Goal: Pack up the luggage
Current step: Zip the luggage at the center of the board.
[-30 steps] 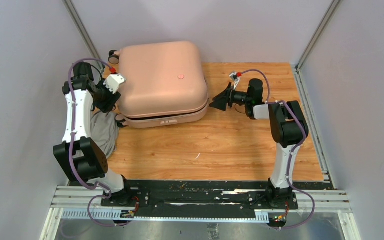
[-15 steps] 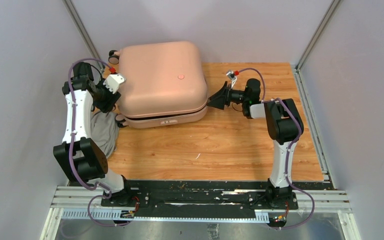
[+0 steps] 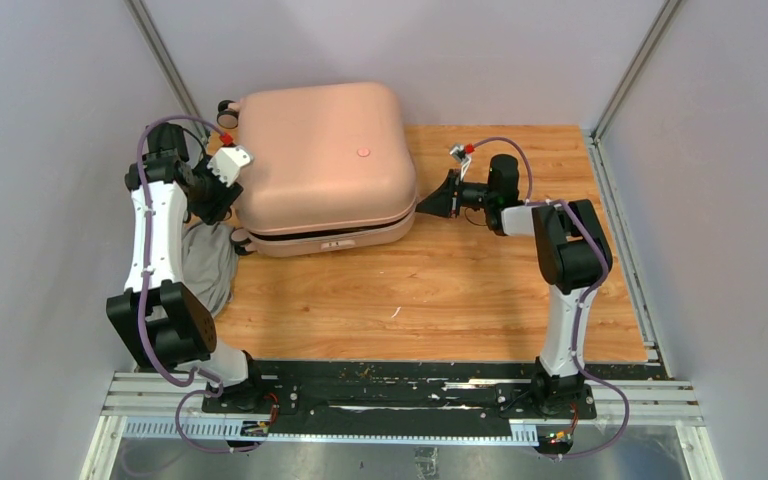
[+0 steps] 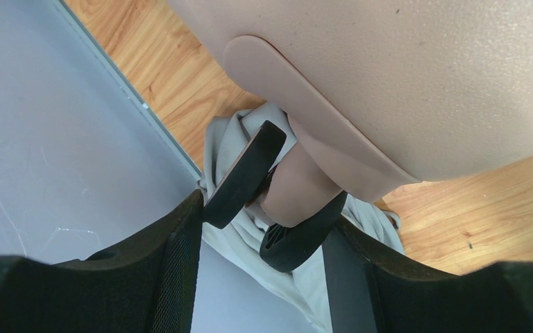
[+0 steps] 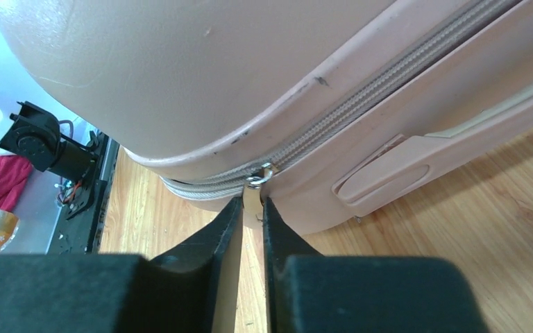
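Lid down on the luggage [image 3: 320, 160], with the zip in hand at its right near corner.

The case sits toward the far left corner of the table [image 3: 440, 290]. The right end effector [image 5: 252, 215] is clenched on the zipper pull [image 5: 252, 198]. The left end effector [image 4: 264, 218] straddles a wheel [image 4: 243, 173], and I cannot tell if it squeezes. A grey cloth [image 3: 210, 265] lies outside by the left edge, so packing looks unfinished. The round badge [image 3: 363, 153] shows no readable writing.

The left arm [image 3: 155, 230] is standing folded at the elbow, and the left gripper [image 4: 264, 215] is holding its fingers wide apart. The right arm [image 3: 563, 255] is stretching leftward, the right gripper [image 5: 252, 208] pinching a zipper pull [image 5: 252, 196] between nearly closed fingertips.
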